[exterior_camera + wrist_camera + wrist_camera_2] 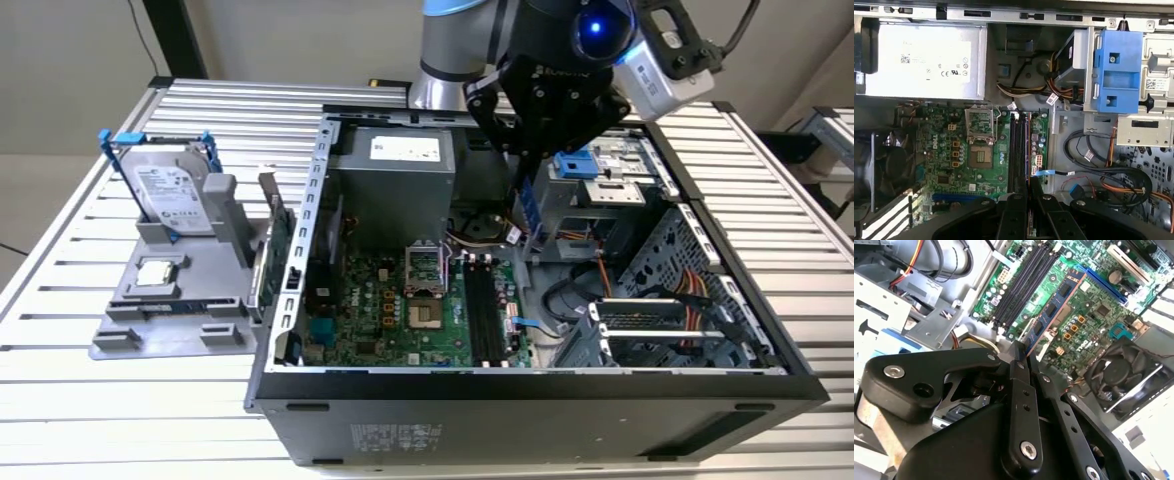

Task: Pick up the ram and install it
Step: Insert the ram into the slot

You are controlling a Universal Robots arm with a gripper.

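The ram [1054, 310] is held clamped in the gripper [1021, 357] (edge-on) above the motherboard's memory slots [1021, 282].

Ram [1054, 310] near end hidden between gripper [1021, 357] fingers; arm [461, 50] cut off by exterior view's top edge; slot contact probably unreadable.

blue ram [1054, 310] stick, on edge, above motherboard [1089, 315]
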